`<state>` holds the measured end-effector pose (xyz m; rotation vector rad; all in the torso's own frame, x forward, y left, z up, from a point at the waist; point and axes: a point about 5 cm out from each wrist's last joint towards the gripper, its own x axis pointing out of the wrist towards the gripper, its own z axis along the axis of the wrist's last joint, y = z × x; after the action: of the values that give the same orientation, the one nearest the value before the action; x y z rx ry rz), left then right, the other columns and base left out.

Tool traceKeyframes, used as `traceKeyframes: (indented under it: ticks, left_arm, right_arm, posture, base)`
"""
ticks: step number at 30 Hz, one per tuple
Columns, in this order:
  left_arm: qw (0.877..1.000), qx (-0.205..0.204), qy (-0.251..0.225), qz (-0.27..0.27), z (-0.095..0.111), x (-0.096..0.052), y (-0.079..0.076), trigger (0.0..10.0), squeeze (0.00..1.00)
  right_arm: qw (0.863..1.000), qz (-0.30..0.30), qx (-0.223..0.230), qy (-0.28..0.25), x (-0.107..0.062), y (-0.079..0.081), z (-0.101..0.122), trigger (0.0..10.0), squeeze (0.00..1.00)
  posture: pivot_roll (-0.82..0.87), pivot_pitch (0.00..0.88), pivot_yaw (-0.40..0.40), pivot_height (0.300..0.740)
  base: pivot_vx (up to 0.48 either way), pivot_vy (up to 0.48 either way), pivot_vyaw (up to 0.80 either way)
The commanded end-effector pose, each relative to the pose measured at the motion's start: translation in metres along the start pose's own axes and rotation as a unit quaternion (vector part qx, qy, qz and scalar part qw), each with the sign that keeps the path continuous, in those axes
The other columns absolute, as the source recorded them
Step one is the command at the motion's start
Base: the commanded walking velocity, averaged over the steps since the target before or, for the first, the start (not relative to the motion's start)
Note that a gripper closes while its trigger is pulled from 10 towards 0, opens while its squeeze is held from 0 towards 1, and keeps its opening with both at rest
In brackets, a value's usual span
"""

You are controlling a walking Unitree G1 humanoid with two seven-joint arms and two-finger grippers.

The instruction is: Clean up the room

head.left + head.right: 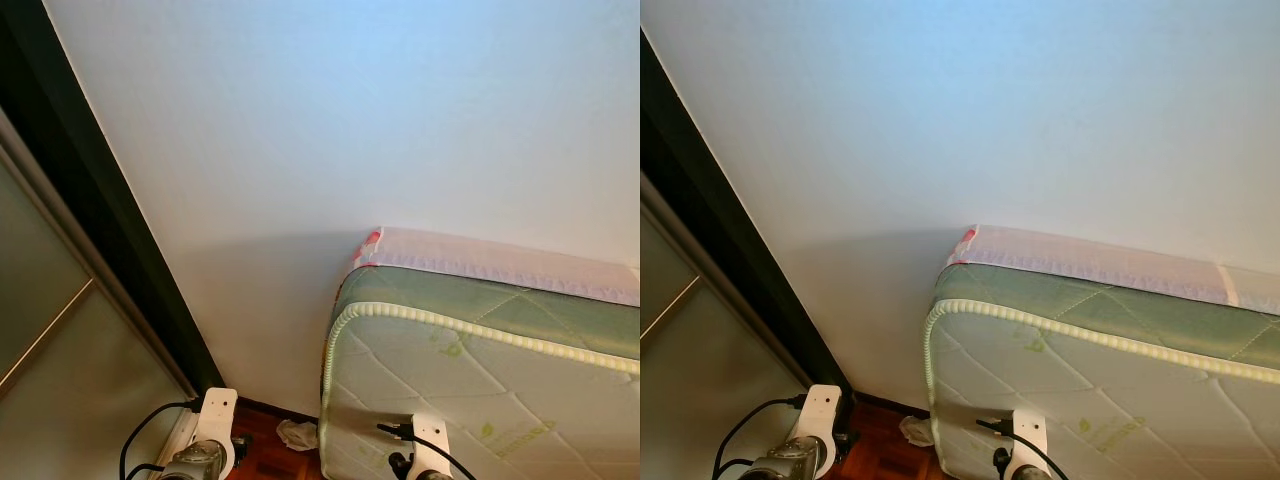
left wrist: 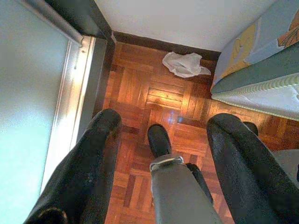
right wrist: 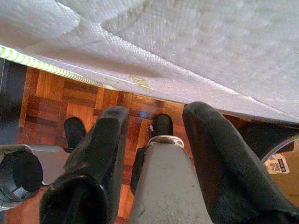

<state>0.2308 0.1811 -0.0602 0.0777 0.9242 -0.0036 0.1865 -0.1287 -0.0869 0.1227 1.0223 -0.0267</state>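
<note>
Room: bedroom corner with parquet floor (image 2: 154, 93), a plain white wall (image 1: 330, 130) and a sliding door with frosted panels.
Left gripper (image 2: 161, 140): lower half of the left wrist view; the two black fingers (image 2: 88, 163) stand spread apart with bare floor between them and nothing pinched. It hangs above the parquet.
Gripper centre: a grey piece with a black tip (image 2: 159, 137) shows between the left fingers, part of the gripper itself.
Right gripper (image 3: 154, 135): lower half of the right wrist view; fingers spread, nothing between them. It hangs close beside the white quilted face of the mattress (image 3: 196, 51).
Arms: both wrists with white brackets and black cables sit at the bottom edge of the left eye view, the left one (image 1: 212, 430) near the door, the right one (image 1: 428, 445) in front of the mattress.
Crumpled white paper (image 2: 183, 64): lies on the floor at the foot of the wall, upper centre of the left wrist view, just beside the mattress corner; well apart from the left gripper.
Mattress: stands on edge against the wall, right half of the left eye view; green side band, white piped seam.
Sliding door (image 1: 60, 340): left edge of the left eye view, dark frame running diagonally; its metal track (image 2: 77, 88) meets the parquet.
Skirting board (image 2: 159, 43): dark strip where wall and floor meet, behind the paper.
</note>
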Motion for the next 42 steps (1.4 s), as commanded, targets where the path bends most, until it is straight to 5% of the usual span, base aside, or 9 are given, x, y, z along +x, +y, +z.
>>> traceKeyframes:
  ticks: [1, 42]
  left_arm:
    - [1.0, 0.009, 0.01, 0.005, -0.0056, -0.0005, 0.0016, 10.0, 0.0]
    - [1.0, -0.014, 0.008, 0.009, -0.0037, -0.0002, 0.0001, 10.0, 0.0]
  right_arm:
    - [1.0, -0.002, 0.005, -0.008, 0.0002, -0.0002, 0.0034, 10.0, 0.0]
    - [1.0, 0.004, -0.011, -0.007, 0.0006, -0.0012, 0.0068, 10.0, 0.0]
  posture:
    - [-0.09, 0.0, -0.009, 0.74]
    - [-0.09, 0.0, -0.017, 0.74]
  base:
    - [0.0, 0.0, 0.0]
    - [-0.129, 0.0, 0.0]
